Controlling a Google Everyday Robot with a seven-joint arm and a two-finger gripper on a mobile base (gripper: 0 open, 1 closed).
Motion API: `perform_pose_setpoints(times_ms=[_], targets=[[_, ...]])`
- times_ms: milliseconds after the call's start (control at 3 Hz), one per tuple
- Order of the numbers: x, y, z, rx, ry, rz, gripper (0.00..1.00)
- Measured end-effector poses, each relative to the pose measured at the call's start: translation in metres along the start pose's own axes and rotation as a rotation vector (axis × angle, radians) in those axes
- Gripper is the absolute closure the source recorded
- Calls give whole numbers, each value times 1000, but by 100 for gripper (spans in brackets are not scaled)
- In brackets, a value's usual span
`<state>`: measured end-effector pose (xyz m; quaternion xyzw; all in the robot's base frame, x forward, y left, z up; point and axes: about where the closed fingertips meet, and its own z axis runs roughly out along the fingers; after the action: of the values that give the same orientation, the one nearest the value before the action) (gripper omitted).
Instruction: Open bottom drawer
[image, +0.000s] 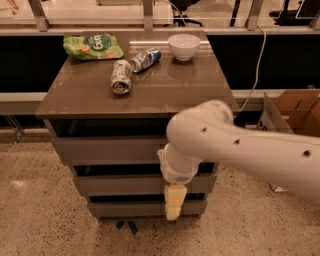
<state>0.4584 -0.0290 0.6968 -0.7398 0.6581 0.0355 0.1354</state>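
Observation:
The bottom drawer (130, 208) is the lowest, shortest grey-brown front of the three-drawer cabinet, and it looks closed. My gripper (173, 204) hangs from the white arm (235, 145) with its cream tip down in front of the right part of the bottom drawer, near its top edge. The middle drawer (120, 184) and top drawer (107, 149) sit above, partly hidden by the arm on the right.
On the brown cabinet top (165, 90) lie a green snack bag (92, 46), two crushed cans (121, 76) (146, 59) and a white bowl (184, 46). A cardboard box (295, 112) stands on the right of the speckled floor. A dark wall runs behind.

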Motion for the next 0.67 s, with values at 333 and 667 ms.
perform_pose_setpoints(times_ms=[333, 667], targets=[[-2, 13, 75, 36, 60, -38, 0], [-4, 0, 82, 118, 57, -34, 0]])
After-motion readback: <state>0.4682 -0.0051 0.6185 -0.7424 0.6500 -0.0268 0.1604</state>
